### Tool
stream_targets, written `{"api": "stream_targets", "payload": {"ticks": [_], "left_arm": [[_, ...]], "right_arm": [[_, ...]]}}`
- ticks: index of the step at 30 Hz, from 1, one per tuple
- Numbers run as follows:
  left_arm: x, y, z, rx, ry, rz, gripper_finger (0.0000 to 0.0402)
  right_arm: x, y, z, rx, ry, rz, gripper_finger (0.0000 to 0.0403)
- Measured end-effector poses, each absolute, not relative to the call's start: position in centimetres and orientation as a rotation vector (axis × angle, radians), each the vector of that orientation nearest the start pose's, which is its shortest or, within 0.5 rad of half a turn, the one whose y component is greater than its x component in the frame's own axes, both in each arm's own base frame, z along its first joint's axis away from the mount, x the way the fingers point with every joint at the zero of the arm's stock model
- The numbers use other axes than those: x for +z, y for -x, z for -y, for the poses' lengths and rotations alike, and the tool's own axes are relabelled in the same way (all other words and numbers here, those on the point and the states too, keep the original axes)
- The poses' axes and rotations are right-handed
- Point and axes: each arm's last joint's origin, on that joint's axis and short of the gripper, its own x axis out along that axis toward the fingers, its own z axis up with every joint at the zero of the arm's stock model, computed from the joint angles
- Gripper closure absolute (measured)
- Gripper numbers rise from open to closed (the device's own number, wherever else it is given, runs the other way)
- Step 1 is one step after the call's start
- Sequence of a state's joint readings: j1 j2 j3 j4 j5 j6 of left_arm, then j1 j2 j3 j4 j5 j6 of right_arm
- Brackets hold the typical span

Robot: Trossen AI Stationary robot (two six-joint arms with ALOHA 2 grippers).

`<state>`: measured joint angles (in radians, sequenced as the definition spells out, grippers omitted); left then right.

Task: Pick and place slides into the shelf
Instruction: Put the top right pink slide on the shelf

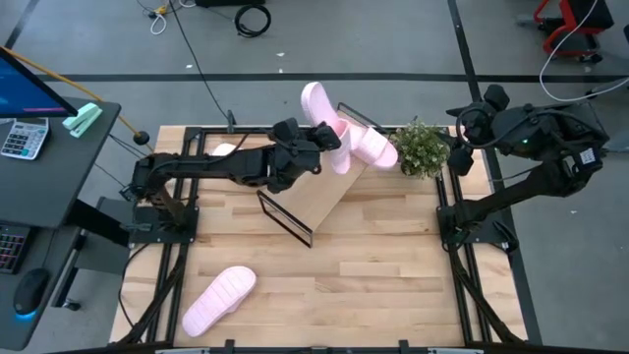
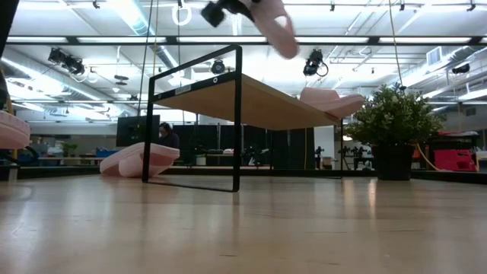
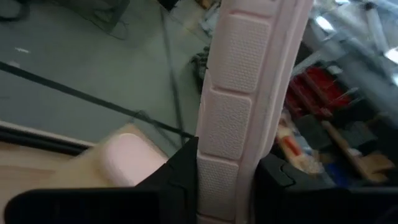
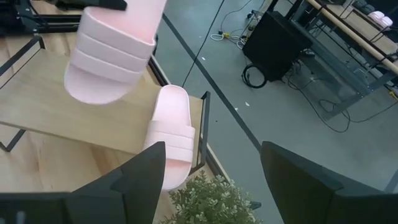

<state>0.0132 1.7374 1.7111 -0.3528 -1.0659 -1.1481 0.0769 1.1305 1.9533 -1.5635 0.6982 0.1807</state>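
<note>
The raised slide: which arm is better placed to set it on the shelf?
Left. Its hand grips the slide above the shelf; the right hand is open, above the table's right side.

Left arm is hiding most of a pale pink foam slide (image 1: pixel 224 149) at the table's far left. Low view is cropping another pink slide (image 2: pixel 13 129) at its left edge. Left wrist view is blurring the slide on the shelf (image 3: pixel 127 160).
</note>
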Motion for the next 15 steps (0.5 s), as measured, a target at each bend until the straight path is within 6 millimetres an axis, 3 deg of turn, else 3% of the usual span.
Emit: {"api": "stream_targets", "payload": {"ticks": [15], "left_arm": [[38.2, -36.0, -0.2, 1.203, 0.835, 0.267, 0.0303]], "right_arm": [[50.3, -10.3, 1.1, -0.659, 0.113, -0.628, 0.0133]]}}
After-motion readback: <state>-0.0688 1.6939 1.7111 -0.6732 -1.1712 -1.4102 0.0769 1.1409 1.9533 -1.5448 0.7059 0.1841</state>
